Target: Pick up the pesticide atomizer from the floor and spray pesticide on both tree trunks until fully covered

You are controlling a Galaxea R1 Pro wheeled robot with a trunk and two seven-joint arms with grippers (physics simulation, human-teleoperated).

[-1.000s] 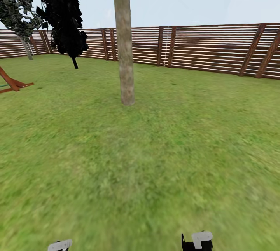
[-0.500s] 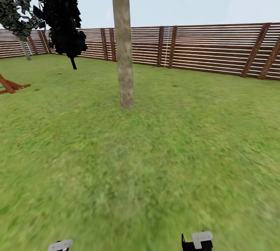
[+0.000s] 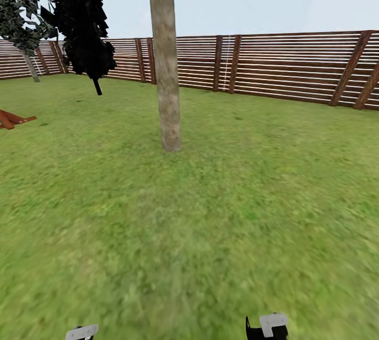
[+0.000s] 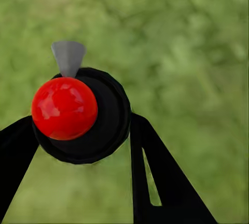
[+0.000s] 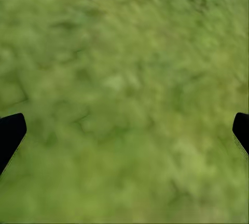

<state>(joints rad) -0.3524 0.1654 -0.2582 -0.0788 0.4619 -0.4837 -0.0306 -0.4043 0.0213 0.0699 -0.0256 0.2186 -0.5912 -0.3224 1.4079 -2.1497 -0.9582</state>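
While the pesticide atomizer [image 4: 78, 115] sits clamped in the left pincer [image 4: 78, 146], red top up and grey nozzle pointing away over the grass [image 5: 124, 78], next move judged to hinge on the tree trunk [image 3: 166, 66]: straight ahead, slightly left of centre, still well apart, upright, nearer the left arm. Right pincer [image 5: 124, 135] spread wide, holding nothing. Fence [image 3: 273, 66] far behind. No containers besides the atomizer; contents hidden
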